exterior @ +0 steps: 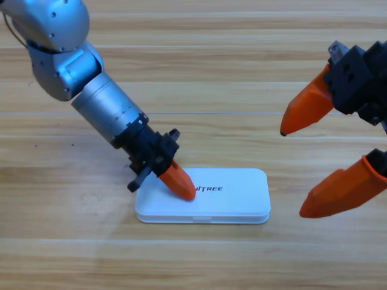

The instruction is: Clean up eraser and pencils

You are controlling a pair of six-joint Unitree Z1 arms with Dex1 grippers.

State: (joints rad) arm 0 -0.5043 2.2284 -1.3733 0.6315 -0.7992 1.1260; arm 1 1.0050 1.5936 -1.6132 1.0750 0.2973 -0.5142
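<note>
A white case point(224, 199) lies shut and flat on the table, low in the middle of the high view. My left gripper point(183, 188) reaches down from the upper left, and its orange jaws, held together, rest on the left end of the lid. My right gripper point(292, 174) hangs at the right edge, to the right of the case and apart from it, wide open with nothing between its jaws. The eraser and the pencils are out of view.
The wooden table point(217, 72) stretches around the case. The left arm's grey body point(91, 90) slants across the upper left.
</note>
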